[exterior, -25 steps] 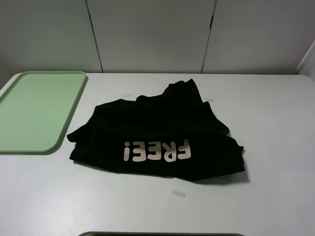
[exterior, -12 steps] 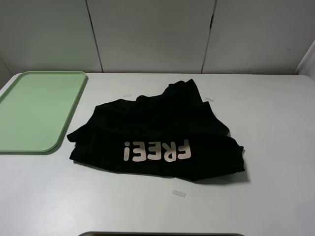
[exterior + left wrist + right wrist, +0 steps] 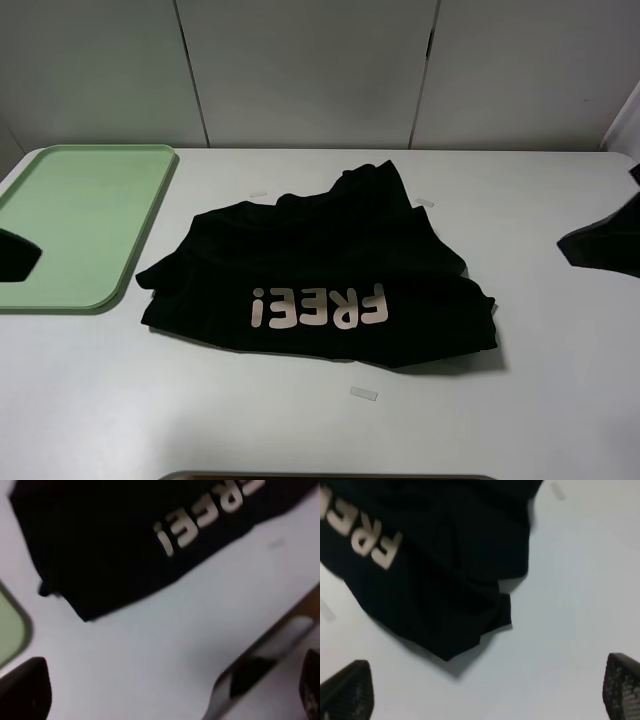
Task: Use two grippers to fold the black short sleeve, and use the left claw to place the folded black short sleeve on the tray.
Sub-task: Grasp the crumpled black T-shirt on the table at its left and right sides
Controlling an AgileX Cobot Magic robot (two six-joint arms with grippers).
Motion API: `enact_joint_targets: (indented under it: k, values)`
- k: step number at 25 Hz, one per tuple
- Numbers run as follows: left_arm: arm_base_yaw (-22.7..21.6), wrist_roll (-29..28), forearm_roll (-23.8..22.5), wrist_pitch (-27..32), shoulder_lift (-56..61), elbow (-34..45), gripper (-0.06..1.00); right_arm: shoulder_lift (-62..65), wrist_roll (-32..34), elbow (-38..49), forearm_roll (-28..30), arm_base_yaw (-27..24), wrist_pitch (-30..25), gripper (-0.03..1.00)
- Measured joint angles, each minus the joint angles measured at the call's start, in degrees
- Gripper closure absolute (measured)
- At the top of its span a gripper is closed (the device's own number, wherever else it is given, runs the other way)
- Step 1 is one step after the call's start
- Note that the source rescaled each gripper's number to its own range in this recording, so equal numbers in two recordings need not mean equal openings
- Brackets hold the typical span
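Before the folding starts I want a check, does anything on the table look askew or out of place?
The black short sleeve lies rumpled and skewed on the table, its far edge bunched up rather than spread flat. A few small clear strips lie loose around it. Nothing looks spilled or damaged.

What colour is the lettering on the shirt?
Pale beige-pink lettering on the black shirt, clearest in the exterior high view.
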State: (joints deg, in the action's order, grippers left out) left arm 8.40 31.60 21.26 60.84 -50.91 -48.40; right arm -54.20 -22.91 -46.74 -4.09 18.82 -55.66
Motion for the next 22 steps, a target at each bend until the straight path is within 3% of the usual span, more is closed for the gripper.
enact_joint_targets:
  k: [8, 15, 22]
  values:
    - [0.2, 7.6, 0.0, -6.2, -14.4, 0.0, -0.06, -18.2, -1.3, -0.6, 11.4, 6.4, 6.9, -0.03]
    - [5.8, 21.6, 0.5, -19.1, -20.1, 0.0, -0.06, -30.0, -1.1, -0.6, 18.7, 6.7, 13.1, -0.03]
    - [6.6, 27.3, -0.1, -24.8, -28.1, 0.0, -0.06, -37.7, -1.1, -0.7, 23.5, 6.7, 18.9, -0.03]
